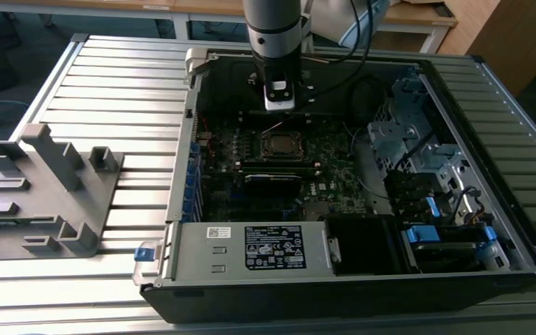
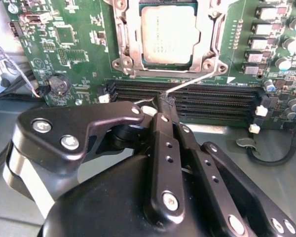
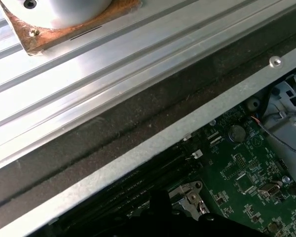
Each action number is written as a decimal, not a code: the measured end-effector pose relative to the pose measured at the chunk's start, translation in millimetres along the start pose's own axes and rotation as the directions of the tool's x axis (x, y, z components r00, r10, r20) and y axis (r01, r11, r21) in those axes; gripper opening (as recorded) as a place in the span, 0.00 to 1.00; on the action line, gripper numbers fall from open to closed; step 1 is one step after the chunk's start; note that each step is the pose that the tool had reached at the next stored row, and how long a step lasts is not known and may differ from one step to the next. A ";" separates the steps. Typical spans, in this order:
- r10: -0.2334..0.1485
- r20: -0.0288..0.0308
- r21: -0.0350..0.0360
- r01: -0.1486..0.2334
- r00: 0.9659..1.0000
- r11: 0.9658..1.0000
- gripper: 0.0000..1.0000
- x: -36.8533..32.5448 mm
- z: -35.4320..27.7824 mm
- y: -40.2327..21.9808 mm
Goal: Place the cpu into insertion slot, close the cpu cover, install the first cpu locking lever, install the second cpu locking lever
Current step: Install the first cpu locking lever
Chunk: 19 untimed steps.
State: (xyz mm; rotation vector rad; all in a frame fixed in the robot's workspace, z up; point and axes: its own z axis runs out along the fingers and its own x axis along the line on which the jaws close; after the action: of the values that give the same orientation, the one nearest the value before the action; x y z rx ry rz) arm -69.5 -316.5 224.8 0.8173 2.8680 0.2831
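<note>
The cpu (image 2: 167, 34), a silver-grey square, lies in the insertion slot on the green motherboard (image 2: 79, 49). The cpu cover (image 2: 208, 34) lies flat around it, and the slot itself is hidden under both. A thin metal locking lever (image 2: 197, 80) rises at a slant from the socket's corner. My gripper (image 2: 166, 100) is shut on the lever's free end, just over the long black card slots (image 2: 212, 101). In the exterior view the gripper (image 1: 280, 106) hangs just behind the cpu (image 1: 281, 145), inside the open computer case (image 1: 343, 279).
A grey plastic fixture (image 1: 45, 188) stands on the slatted table at the exterior view's left. Inside the case are a power supply (image 1: 249, 248), a metal drive cage (image 1: 417, 139) and loose cables (image 1: 370, 84). The case's metal wall (image 3: 138, 153) runs close behind the gripper.
</note>
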 end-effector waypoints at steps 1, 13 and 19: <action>0.000 0.000 0.000 0.000 1.000 1.000 0.10 0.0 0.0 0.0; -0.001 0.002 -0.001 0.001 1.000 1.000 0.10 -3.6 4.4 1.6; -0.001 0.003 -0.001 0.001 1.000 1.000 0.10 -3.5 4.8 1.4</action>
State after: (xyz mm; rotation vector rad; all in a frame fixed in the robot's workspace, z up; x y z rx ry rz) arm -64.9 -316.5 220.8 0.8160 2.8650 0.2837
